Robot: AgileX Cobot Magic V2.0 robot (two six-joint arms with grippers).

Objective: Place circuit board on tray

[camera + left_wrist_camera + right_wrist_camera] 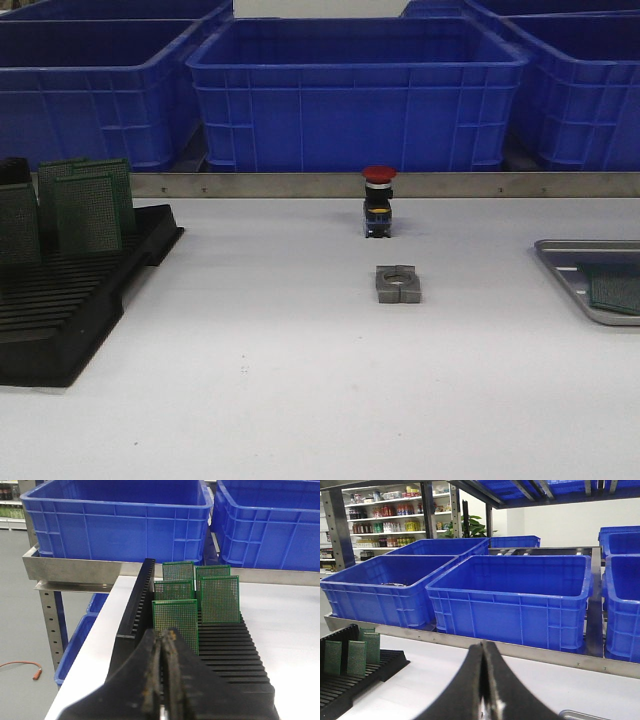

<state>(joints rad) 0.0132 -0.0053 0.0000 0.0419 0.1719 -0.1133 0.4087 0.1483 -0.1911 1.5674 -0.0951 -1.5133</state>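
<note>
Several green circuit boards (90,205) stand upright in the black slotted rack (60,320) at the table's left. The left wrist view shows them close up (175,622), with my left gripper (162,634) shut and empty just short of the nearest board. The grey metal tray (560,265) lies at the right edge with one green board (615,290) flat in it. My right gripper (483,645) is shut and empty, held above the table; a tray corner (570,714) shows beside it. Neither gripper shows in the front view.
A red-capped push button (378,203) stands at the middle back of the table. A small grey metal block (398,283) lies in front of it. Blue plastic bins (355,95) line a steel rail (300,184) behind the table.
</note>
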